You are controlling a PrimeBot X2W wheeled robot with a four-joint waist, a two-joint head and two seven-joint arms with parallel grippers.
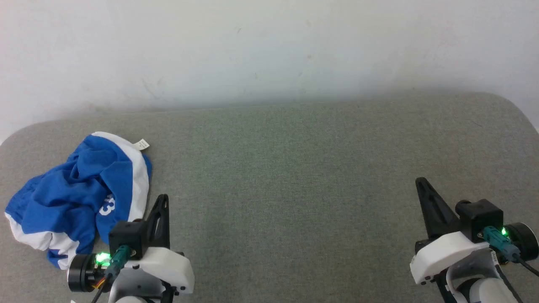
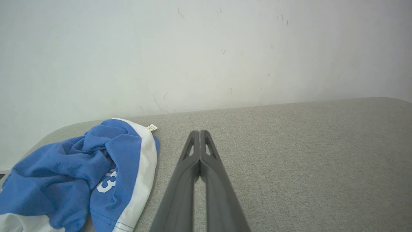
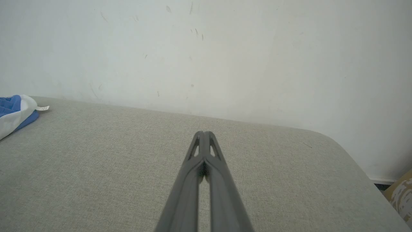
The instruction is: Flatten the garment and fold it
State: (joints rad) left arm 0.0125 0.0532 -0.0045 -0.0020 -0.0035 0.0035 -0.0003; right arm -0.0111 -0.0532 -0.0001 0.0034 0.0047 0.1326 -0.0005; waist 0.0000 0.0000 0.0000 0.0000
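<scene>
Head view: the garment [image 1: 80, 189], bright blue shorts with a white side stripe [image 1: 141, 185], lies crumpled in a heap at the robot's left end of the grey fabric tabletop [image 1: 294, 168], short of the pale wall [image 1: 269, 50].
State of the left pincer [image 1: 163, 198]: fingers pressed together, holding nothing, just beside the heap's right edge (contact cannot be told).
State of the right pincer [image 1: 420, 185]: likewise closed and empty, well apart from the garment, over bare tabletop.
Step in hand: probably the first reach; nothing is flattened yet.
Doing it well: spread the left pincer before it comes down, and take an outer edge such as the white side stripe, not the bunched middle, so that a single layer lifts. Bring the right pincer across to a second edge, then draw the cloth taut towards the roomier middle of the tabletop.
Writing: a white "23" [image 1: 107, 207] shows on the blue, its lower part tucked into a fold. The small white tag [image 1: 142, 144] at the far edge carries print too fine to read.
</scene>
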